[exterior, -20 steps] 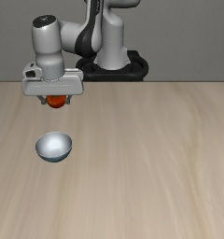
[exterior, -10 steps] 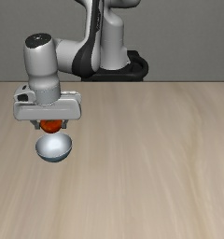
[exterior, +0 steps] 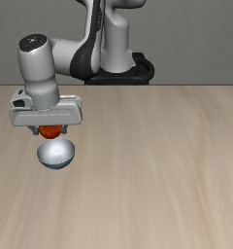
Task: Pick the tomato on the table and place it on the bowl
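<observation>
Over bowl (exterior: 56, 155), claw (exterior: 50, 131) clamped on tomato (exterior: 53, 128), prob. clear of rim; table (exterior: 157, 165) wide around.

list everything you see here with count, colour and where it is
table: one, light wood, across the lower scene
bowl: one, silver-grey, on the table at the exterior view's left
tomato: one, red-orange, held off the table, just above the bowl
wall: one, dark grey, behind the table
base: one, black, at the table's far edge
arm: one, white and grey, reaching from the base toward the exterior view's left
pincer: one, grey, shut on the tomato
</observation>
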Motion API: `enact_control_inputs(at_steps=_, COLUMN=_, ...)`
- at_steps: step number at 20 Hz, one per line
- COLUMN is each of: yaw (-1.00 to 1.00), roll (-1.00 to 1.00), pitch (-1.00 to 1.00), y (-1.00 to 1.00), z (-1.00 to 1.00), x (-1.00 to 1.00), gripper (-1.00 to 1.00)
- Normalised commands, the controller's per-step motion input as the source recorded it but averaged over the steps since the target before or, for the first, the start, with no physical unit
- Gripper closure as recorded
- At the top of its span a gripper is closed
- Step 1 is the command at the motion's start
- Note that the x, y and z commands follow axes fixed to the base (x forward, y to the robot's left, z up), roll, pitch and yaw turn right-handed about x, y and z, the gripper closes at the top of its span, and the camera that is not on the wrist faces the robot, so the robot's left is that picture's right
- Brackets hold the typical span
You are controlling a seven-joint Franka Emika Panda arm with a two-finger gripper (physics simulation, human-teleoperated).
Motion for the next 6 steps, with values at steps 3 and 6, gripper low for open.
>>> enact_control_inputs(at_steps=3, yaw=0.0, roll=0.0, pitch=0.0, y=0.0, z=0.0, x=0.0, gripper=-1.0)
enact_control_inputs(at_steps=6, yaw=0.0, roll=0.0, pitch=0.0, y=0.0, z=0.0, x=0.0, gripper=-1.0)
